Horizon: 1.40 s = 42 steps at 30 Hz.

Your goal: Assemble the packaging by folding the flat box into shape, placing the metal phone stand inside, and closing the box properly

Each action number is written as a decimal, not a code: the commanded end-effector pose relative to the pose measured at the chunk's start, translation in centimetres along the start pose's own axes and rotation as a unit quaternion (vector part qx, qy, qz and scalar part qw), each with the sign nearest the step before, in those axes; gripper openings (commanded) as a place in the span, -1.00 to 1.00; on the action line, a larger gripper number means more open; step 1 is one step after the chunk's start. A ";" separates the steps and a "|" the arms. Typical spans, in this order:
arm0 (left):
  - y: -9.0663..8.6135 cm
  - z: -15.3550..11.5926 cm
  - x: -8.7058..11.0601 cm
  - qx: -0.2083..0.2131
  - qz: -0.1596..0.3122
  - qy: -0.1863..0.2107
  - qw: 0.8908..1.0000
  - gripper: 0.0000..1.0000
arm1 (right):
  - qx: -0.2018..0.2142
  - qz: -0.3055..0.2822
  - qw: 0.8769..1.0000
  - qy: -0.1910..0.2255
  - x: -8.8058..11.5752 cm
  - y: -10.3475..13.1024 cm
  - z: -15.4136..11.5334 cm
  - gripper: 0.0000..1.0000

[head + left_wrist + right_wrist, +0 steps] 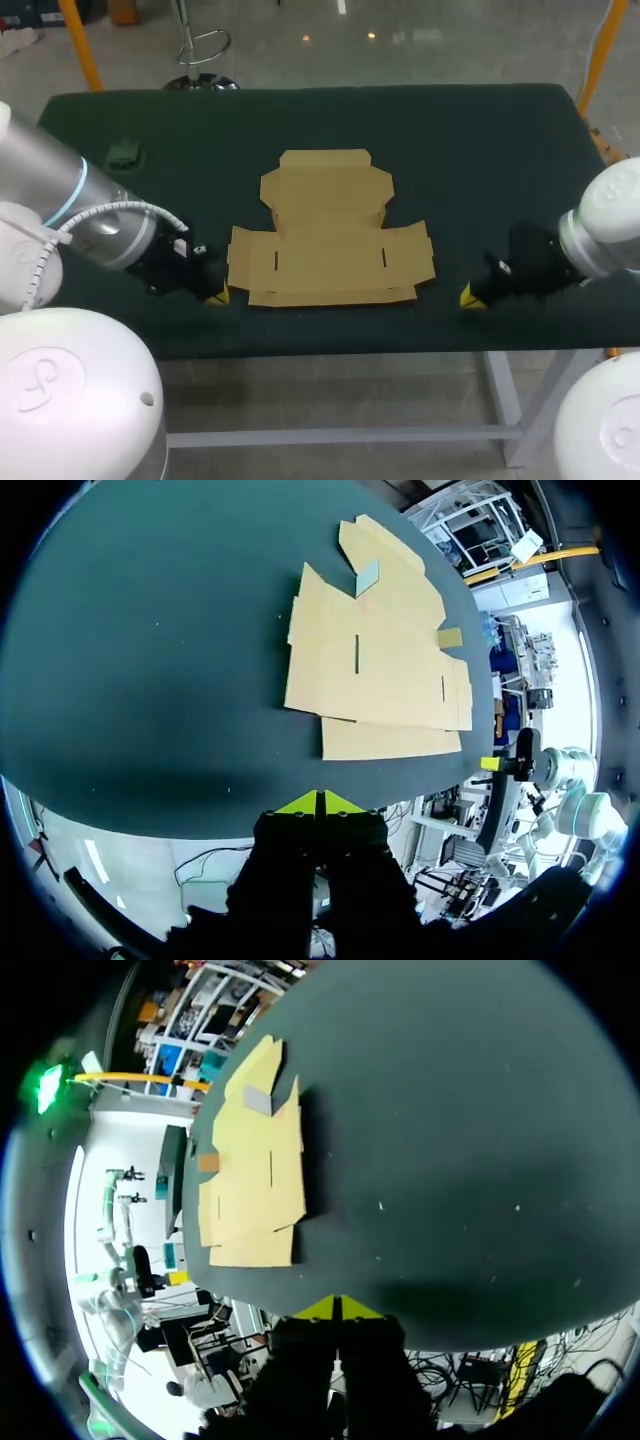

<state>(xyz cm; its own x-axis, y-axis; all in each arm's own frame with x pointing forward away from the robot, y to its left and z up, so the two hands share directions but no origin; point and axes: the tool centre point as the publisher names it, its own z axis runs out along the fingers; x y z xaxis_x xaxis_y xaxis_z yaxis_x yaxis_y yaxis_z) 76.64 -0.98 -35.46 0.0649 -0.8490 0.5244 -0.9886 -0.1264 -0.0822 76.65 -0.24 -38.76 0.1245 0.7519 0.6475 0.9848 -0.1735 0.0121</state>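
- Counter: a dark green, cloth-covered counter [480, 150] carried everything listed here.
- Task piece: a flat tan cardboard box blank [330, 235] lay unfolded in the middle of the counter, between your two arms. Its widest panel faced the near edge and had two short slots cut into it. A narrower panel with a notched rim pointed toward the far edge.
- Flaps: most of the blank lay flush on the cloth. Two small flaps on the far part, one on each side, stood up, and the nearer one showed grey from each wrist camera.
- Left arm: your left fingers [217, 296] sat low over the near edge of the counter, near the blank's near left corner and not touching it. From the left wrist camera, the left fingers [320, 802] were clenched tip to tip with nothing between them, and the blank [385, 670] lay ahead of them.
- Right arm: your right fingers [467, 298] sat low by the near edge on the other side, with bare cloth between them and the blank. From the right wrist camera, the right fingers [338, 1307] were likewise clenched on nothing, with the blank [255, 1160] ahead of them and off to one side.
- Other item: a small dark object [125, 153] rested near the far left corner, well apart from the blank and too dim to identify.
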 end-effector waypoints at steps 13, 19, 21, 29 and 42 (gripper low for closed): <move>-0.2 2.4 -0.3 -0.039 0.034 0.015 0.999 -1.00 | 0.019 -0.014 0.999 0.029 -0.1 -0.2 2.8 -1.00; -0.4 3.2 -0.1 -0.052 0.048 0.016 0.997 -1.00 | 0.033 -0.018 0.999 0.037 0.2 0.4 4.0 -1.00; -0.4 3.5 0.0 -0.055 0.057 0.013 0.997 -1.00 | 0.032 -0.022 0.999 0.038 0.5 0.4 4.2 -1.00; -0.8 4.0 -0.2 -0.061 0.062 0.013 0.996 -1.00 | 0.035 -0.034 0.998 0.038 1.4 0.7 4.8 -1.00; -1.7 4.5 -0.4 -0.073 0.072 0.013 0.995 -1.00 | 0.038 -0.033 0.998 0.033 2.1 1.1 6.1 -1.00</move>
<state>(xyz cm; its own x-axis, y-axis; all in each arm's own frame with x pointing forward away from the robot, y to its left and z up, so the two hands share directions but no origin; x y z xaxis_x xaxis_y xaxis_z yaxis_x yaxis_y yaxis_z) 78.51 -2.57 -39.26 -0.0805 -0.8347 0.5449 -0.9968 0.0668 -0.0450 78.51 4.97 -41.73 0.0523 0.7194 0.6927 0.9972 -0.0744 0.0020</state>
